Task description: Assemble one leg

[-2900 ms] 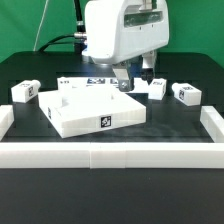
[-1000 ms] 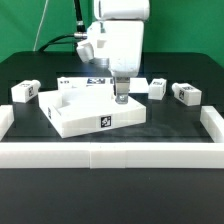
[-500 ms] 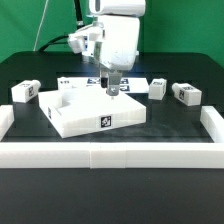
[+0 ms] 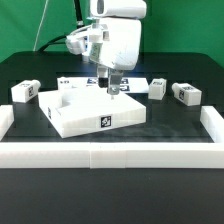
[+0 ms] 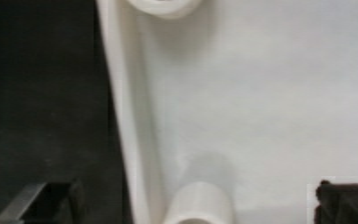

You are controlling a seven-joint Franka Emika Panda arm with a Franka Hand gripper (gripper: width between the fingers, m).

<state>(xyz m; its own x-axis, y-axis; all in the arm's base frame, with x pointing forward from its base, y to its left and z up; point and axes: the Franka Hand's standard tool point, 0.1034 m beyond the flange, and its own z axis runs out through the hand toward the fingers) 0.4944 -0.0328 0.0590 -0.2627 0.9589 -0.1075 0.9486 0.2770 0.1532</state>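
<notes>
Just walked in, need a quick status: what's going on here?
The arm's tool is open, low over the far side of the large white panel, gripping nothing. The wrist view shows the panel's recessed surface, its raised edge and some dark table between its fingers. One leg lies loose on the table at the exterior view's left, two more at its right. None looks attached.

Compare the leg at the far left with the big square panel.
The leg is small and chunky; the panel is large and flat. The leg sits alone at the exterior view's left; the panel lies mid-table under the gripper. Both are white with a black-and-white tag.
</notes>
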